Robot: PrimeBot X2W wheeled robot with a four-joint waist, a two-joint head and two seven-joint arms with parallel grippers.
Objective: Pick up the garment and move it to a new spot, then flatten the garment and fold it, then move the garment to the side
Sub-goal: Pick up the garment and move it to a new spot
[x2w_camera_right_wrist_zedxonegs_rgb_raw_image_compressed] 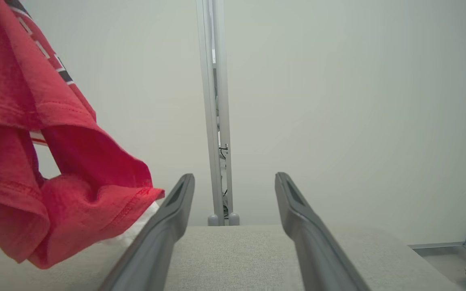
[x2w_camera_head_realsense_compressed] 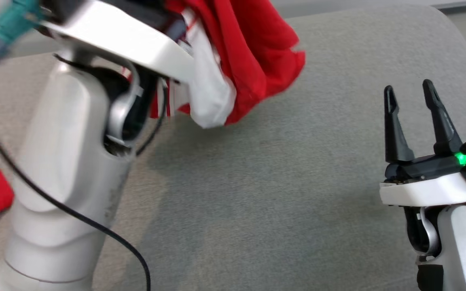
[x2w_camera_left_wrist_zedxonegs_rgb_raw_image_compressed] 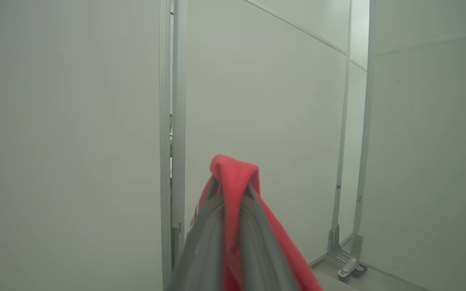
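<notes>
Currently left gripper (x2w_camera_left_wrist_zedxonegs_rgb_raw_image_compressed: 233, 184) clamps the garment (x2w_camera_head_realsense_compressed: 257, 48), upper frame; right gripper (x2w_camera_head_realsense_compressed: 407, 91) jaws apart, empty. Advise lowering slowly, mid-frame.

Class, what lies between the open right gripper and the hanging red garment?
Bare grey padded surface; the head view shows nothing resting between the right gripper and the garment.

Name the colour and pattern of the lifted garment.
The garment is mostly red, with a white patch and some stripes; best in the head view.
</notes>
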